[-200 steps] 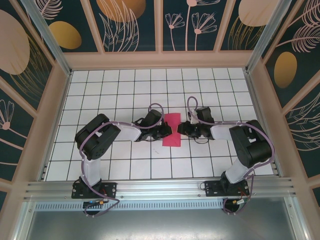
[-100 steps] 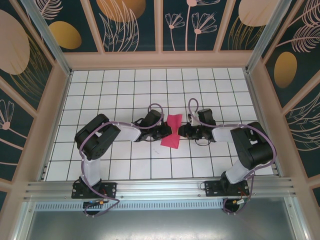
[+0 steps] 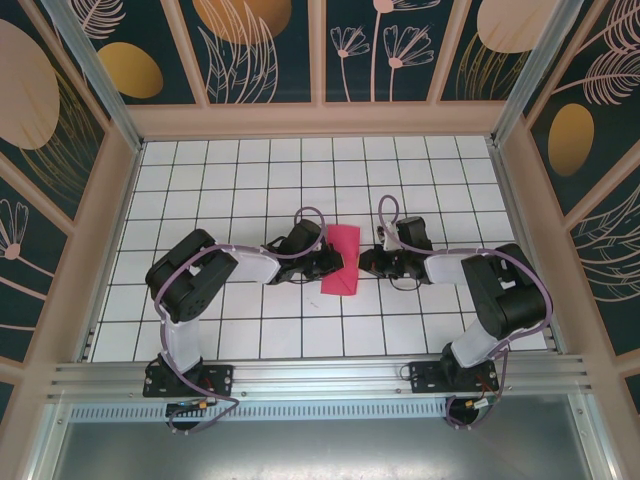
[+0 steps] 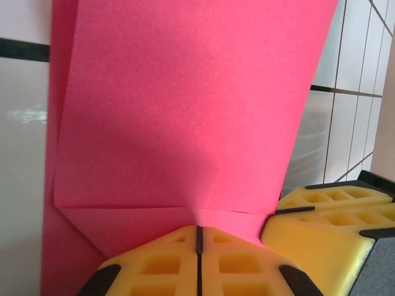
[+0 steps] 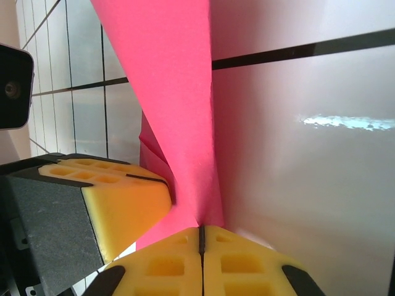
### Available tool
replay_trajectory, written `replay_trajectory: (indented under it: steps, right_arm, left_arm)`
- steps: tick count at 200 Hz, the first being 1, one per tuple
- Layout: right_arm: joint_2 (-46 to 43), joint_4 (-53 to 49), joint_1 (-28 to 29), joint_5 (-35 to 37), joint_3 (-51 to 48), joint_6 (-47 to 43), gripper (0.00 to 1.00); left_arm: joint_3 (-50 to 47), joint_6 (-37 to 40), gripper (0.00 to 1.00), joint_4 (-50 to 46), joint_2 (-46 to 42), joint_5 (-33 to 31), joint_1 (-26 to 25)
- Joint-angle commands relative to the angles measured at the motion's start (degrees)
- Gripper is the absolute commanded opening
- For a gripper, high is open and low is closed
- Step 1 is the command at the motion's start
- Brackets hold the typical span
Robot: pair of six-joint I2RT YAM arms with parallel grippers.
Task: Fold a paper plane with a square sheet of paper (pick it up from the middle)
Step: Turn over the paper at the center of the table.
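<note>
**Item: sheet of paper [image 3: 343,245].** Magenta-pink, thin, unmarked. It is lying near the middle of the counter [image 3: 200,180], well apart from every edge. It is no longer showing as a flat square: from above it is reading as a narrow upright strip with a slanted near end. The left wrist view is showing one layer doubled over another, with a crease running across just above the pads.

**Item: left claw [image 4: 199,237].** Its yellow pads are meeting with no gap, and the paper's left side is pinched in the seam.

**Item: right claw [image 5: 202,233].** Its pads are likewise pressing together, and pink paper is rising straight out of the seam. It is gripping the sheet from the right side, with the other claw's pad sitting just beside it.

**Condition and hazards (judged).**
- Both claws are biting the same small middle zone. Any pull in opposite directions is risking a tear in such thin stock.
- The pads are standing very close, so a careless swing is risking a knock between them.
- The layers are looking slightly offset along the left margin. Pressing a crease now is risking a crooked fold and a lopsided plane.
- A shallow pinch is risking slippage once the paper is lifted.
</note>
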Motion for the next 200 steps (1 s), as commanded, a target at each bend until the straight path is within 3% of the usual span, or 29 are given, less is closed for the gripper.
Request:
replay_trajectory:
  steps: [1,34,68,95,116,158,200]
  right_arm:
    - [-1.24,0.58,-0.33,-0.03,-0.22,-0.02,0.06]
    - [-3.39,-5.40,-0.36,2.84,2.13,-3.07,0.05]
    - [-8.75,-19.00,0.10,11.99,7.45,-6.96,0.06]
    - [-12.42,-32.47,2.07,25.20,14.32,-10.48,0.06]
    - [-12.39,-44.34,5.69,39.94,21.48,-12.24,0.07]
    - [-2.46,-66.61,16.50,68.17,35.99,-8.83,0.09]
    - [10.64,-73.40,28.37,70.83,45.72,-2.63,0.14]
  left_arm:
    - [-0.88,-0.72,0.11,1.09,-2.08,0.23,0.22]
    - [-1.00,-0.10,0.15,-0.83,-4.97,-1.74,0.21]
    - [-0.83,1.20,0.23,-6.31,-11.27,-7.90,0.56]
    - [-2.66,1.34,0.27,-8.95,-17.71,-11.75,2.39]
    - [-4.94,1.56,0.29,-9.92,-22.26,-13.08,4.88]
    - [-8.61,3.28,0.32,-12.72,-29.27,-15.49,9.07]
    - [-13.43,2.51,0.32,-13.49,-34.72,-16.17,13.21]
